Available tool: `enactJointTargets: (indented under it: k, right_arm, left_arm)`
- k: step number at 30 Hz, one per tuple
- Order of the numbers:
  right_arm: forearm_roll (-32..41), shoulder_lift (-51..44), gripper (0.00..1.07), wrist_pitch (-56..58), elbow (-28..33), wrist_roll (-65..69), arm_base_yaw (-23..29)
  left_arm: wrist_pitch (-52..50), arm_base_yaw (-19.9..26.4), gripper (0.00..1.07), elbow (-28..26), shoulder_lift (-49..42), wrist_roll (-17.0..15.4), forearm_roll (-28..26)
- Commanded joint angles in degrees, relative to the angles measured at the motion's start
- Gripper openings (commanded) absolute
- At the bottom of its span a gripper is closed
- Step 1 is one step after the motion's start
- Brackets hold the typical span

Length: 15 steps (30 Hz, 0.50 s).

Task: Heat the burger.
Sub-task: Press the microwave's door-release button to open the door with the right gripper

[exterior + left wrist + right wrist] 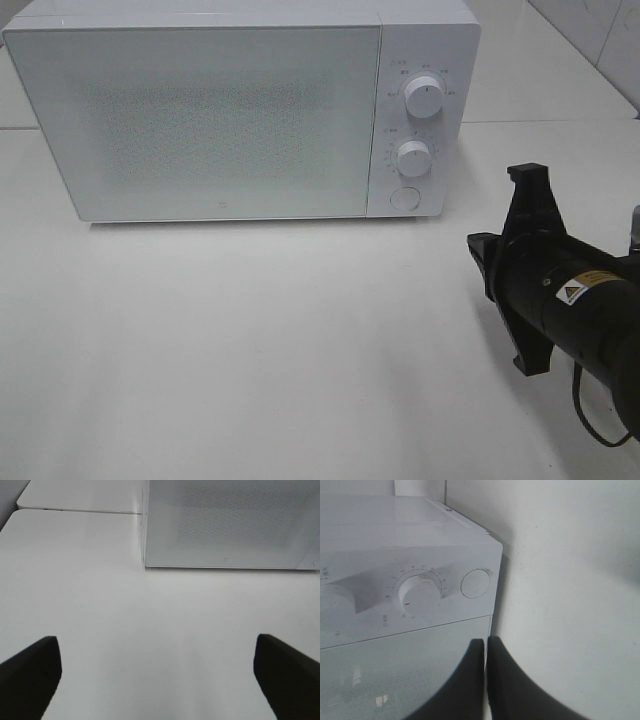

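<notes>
Lining up the right gripper (pixel 485 645), fingers pressed together, squarely with the round button (pixel 475 583) on the microwave (pixel 200 110) for a likely straight push, with the left gripper (pixel 155 645) spread wide and the burger nowhere in view.

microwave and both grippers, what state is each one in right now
microwave door: closed
upper knob: no gripper on it
lower knob: no gripper on it
round button: no gripper on it
left gripper: open, empty, above the bare table
right gripper: shut, empty, near the microwave's control side
</notes>
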Motion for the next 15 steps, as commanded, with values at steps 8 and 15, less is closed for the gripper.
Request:
enactJointTargets:
  k: [8,15]
  right_arm:
    - [-0.52,7.22,0.0,-0.17,-6.25,2.75,0.06]
    - [-0.4,12.09,0.0,-0.11,-11.12,2.46,0.0]
  left_arm:
    - [-0.34,-0.34,1.0,0.0,-1.15,0.23,-0.11]
    - [-0.34,-0.34,1.0,0.0,-1.15,0.23,-0.11]
